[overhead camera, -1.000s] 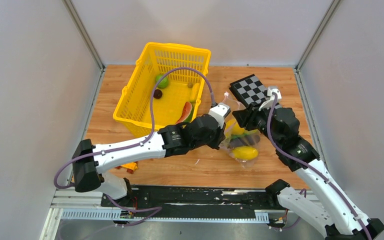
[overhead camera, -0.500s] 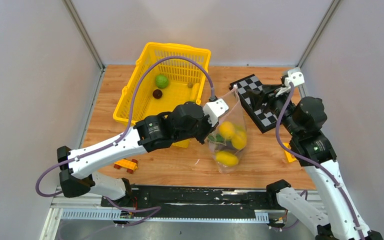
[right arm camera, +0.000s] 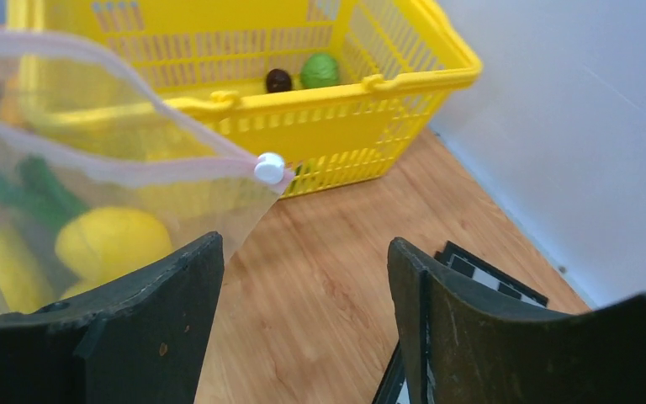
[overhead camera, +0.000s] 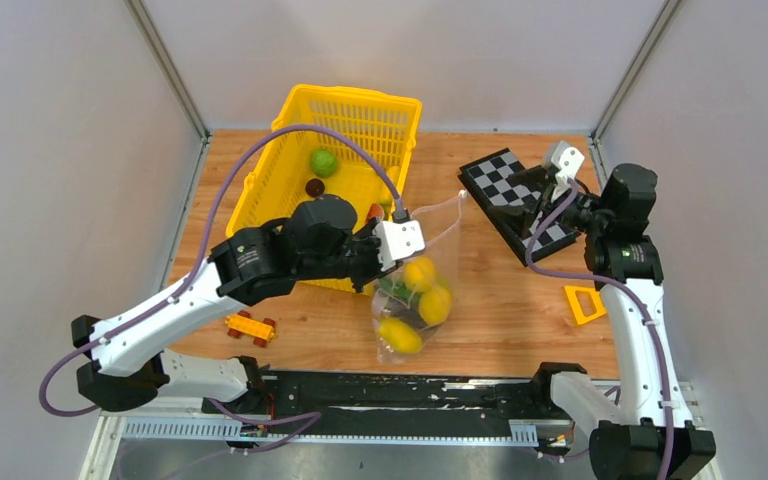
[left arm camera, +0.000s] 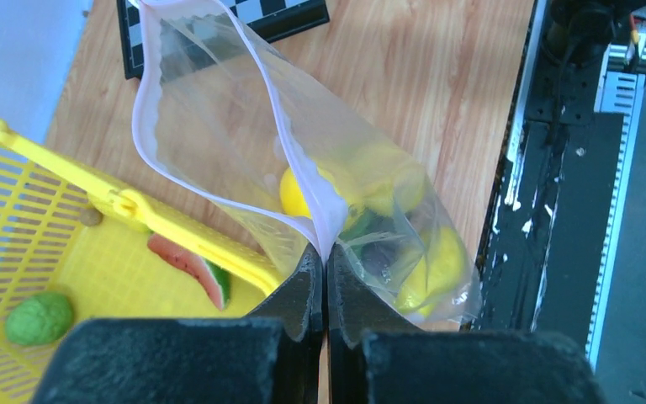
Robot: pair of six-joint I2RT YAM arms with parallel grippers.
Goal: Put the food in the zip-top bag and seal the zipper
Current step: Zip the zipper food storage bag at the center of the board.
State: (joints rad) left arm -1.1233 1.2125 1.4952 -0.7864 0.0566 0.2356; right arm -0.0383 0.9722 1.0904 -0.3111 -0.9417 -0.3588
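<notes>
Wood table [left arm camera: 437, 76]: left claw [left arm camera: 326, 257] pinching bag [left arm camera: 210, 143] zipper [left arm camera: 303, 172].

Far-left corner of tabletop [overhead camera: 520, 325]: yellow basket [overhead camera: 355, 93]. Far right: chequerboard [overhead camera: 500, 180]. Centre: hanging zip-top bag [overhead camera: 438, 245]. Passage between bag and right edge; orange frame [overhead camera: 584, 303] lies there.
</notes>
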